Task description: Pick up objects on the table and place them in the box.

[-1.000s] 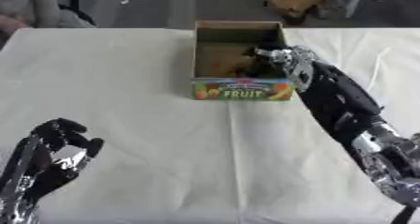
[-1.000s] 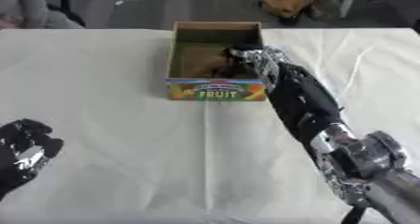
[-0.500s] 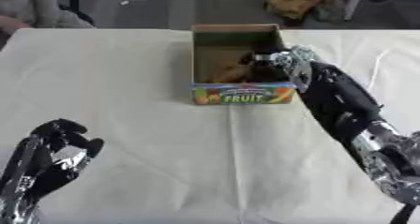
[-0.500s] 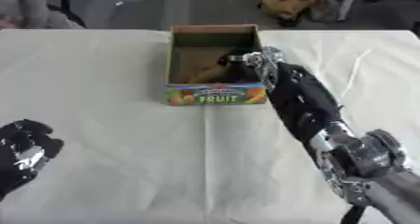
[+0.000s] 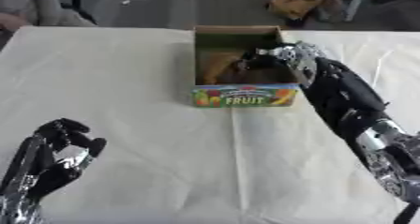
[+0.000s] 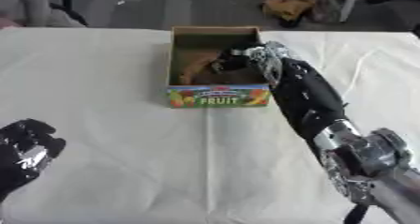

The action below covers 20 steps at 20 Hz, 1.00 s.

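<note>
The cardboard box (image 5: 239, 95) with a colourful FRUIT label on its front wall stands at the far middle of the table. Inside it lies an orange-brown object (image 5: 215, 64). My right hand (image 5: 287, 55) reaches in over the box's right wall from the right, its black forearm stretching back toward the lower right. The tip of the hand is dark against the box's inside, and whether it holds anything is hidden. My left hand (image 5: 59, 149) rests at the lower left corner, fingers up and relaxed, holding nothing.
A white cloth (image 5: 147, 138) covers the table. A thin white cable (image 5: 379, 64) lies on it to the right of my right arm. Beyond the far edge there is floor clutter (image 5: 303, 5) and a seated person at the upper left.
The box has slid a little toward me. My right hand stays over the box's right side with barely any shift. The left hand has not moved.
</note>
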Each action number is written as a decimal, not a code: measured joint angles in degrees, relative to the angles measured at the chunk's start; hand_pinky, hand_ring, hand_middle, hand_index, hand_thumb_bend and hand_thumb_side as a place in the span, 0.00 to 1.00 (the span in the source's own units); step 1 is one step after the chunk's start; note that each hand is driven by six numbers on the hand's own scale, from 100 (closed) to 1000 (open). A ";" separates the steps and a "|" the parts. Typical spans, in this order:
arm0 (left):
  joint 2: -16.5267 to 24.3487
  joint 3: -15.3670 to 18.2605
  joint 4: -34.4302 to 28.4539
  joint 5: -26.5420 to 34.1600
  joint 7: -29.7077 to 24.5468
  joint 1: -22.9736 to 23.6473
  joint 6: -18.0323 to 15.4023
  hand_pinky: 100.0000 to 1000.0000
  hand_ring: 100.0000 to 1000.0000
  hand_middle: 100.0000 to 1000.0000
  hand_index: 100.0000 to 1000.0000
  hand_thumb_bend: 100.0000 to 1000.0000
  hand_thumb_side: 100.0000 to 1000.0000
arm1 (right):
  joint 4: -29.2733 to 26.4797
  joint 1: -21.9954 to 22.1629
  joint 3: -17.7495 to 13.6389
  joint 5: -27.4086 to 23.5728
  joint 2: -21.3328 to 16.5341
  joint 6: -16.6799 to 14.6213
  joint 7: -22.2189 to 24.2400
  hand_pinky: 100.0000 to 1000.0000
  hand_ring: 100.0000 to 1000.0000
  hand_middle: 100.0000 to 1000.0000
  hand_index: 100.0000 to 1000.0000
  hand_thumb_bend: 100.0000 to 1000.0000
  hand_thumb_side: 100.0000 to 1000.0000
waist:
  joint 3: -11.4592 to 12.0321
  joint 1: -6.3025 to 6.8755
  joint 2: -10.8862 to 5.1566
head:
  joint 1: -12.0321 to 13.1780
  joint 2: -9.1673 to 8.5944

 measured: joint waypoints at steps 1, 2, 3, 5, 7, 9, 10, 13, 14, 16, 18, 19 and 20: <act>0.00 0.00 0.00 0.00 0.00 0.02 0.00 0.51 0.46 0.49 0.53 0.59 0.31 | 0.00 0.00 0.00 0.02 -0.01 0.23 -0.25 0.84 0.88 0.94 1.00 0.00 0.93 | 0.00 0.00 -0.01 | 0.01 0.00; 0.00 0.00 0.00 0.00 0.00 0.04 0.00 0.51 0.46 0.49 0.53 0.59 0.31 | 0.00 0.00 0.00 0.04 -0.01 0.41 -0.47 0.84 0.88 0.94 1.00 0.00 0.93 | 0.01 0.01 -0.01 | 0.01 0.00; 0.00 0.00 0.00 0.00 0.00 0.04 0.00 0.51 0.46 0.49 0.53 0.59 0.31 | 0.00 0.00 0.00 0.05 -0.05 0.54 -0.69 0.84 0.88 0.94 1.00 0.00 0.93 | 0.02 0.01 -0.02 | 0.02 0.00; 0.00 0.00 0.00 0.00 0.00 0.04 0.00 0.51 0.46 0.49 0.53 0.59 0.31 | 0.00 0.00 -0.01 0.08 -0.26 0.75 -1.01 0.84 0.87 0.94 1.00 0.00 0.90 | 0.02 0.01 -0.08 | 0.04 0.00; 0.00 0.00 0.00 0.00 0.00 0.05 0.00 0.51 0.46 0.49 0.53 0.59 0.31 | -0.20 -0.04 -0.26 0.08 -0.43 0.80 -1.34 0.83 0.87 0.92 0.99 0.00 0.82 | 0.02 0.01 -0.15 | 0.16 0.00; 0.00 0.01 0.01 -0.01 0.00 0.05 0.00 0.51 0.46 0.49 0.53 0.59 0.31 | -1.16 -0.26 -0.33 -0.17 -0.85 0.50 -1.81 0.83 0.86 0.91 0.98 0.00 0.75 | -0.02 -0.02 -0.14 | 0.36 0.00; 0.00 0.01 0.01 -0.04 0.00 0.08 0.00 0.51 0.46 0.49 0.53 0.59 0.31 | -1.93 -0.40 -0.32 -0.61 -1.16 0.21 -2.09 0.82 0.86 0.91 0.98 0.00 0.71 | -0.11 -0.05 -0.14 | 0.50 0.00; 0.01 0.06 0.01 -0.19 0.06 0.30 0.01 0.51 0.46 0.49 0.53 0.59 0.32 | -6.00 -0.43 0.07 -2.66 -2.75 -1.26 -2.96 0.81 0.84 0.89 0.97 0.00 0.60 | -0.62 -0.34 -0.14 | 1.15 0.00; 0.02 0.11 0.01 -0.23 0.10 0.35 0.01 0.51 0.46 0.49 0.53 0.59 0.31 | -7.83 -0.36 0.33 -3.56 -3.42 -1.76 -3.27 0.81 0.84 0.89 0.97 0.00 0.55 | -0.77 -0.46 -0.14 | 1.43 0.00; 0.04 0.39 0.01 -0.32 0.25 0.40 -0.04 0.51 0.46 0.49 0.53 0.59 0.31 | -12.27 0.61 0.83 -6.01 -4.94 -2.66 -4.09 0.79 0.82 0.87 0.95 0.00 0.46 | -1.09 -0.73 -0.13 | 2.00 0.00; 0.05 0.54 0.01 -0.43 0.51 0.41 -0.05 0.51 0.46 0.49 0.53 0.59 0.32 | -17.64 2.45 1.19 -9.09 -6.84 -3.47 -5.37 0.77 0.79 0.83 0.94 0.00 0.30 | -1.56 -0.89 -0.04 | 2.59 0.00; 0.07 0.70 0.01 -0.45 0.64 0.42 -0.04 0.51 0.46 0.49 0.53 0.59 0.32 | -20.78 3.71 1.29 -10.77 -7.83 -3.80 -6.44 0.76 0.78 0.82 0.93 0.00 0.24 | -1.88 -0.96 0.08 | 2.93 0.00; 0.11 0.80 0.01 -0.47 0.79 0.45 -0.07 0.51 0.46 0.49 0.53 0.59 0.31 | -24.26 5.30 1.32 -12.65 -8.88 -4.03 -7.86 0.75 0.76 0.80 0.92 0.00 0.19 | -2.27 -1.06 0.21 | 3.25 0.00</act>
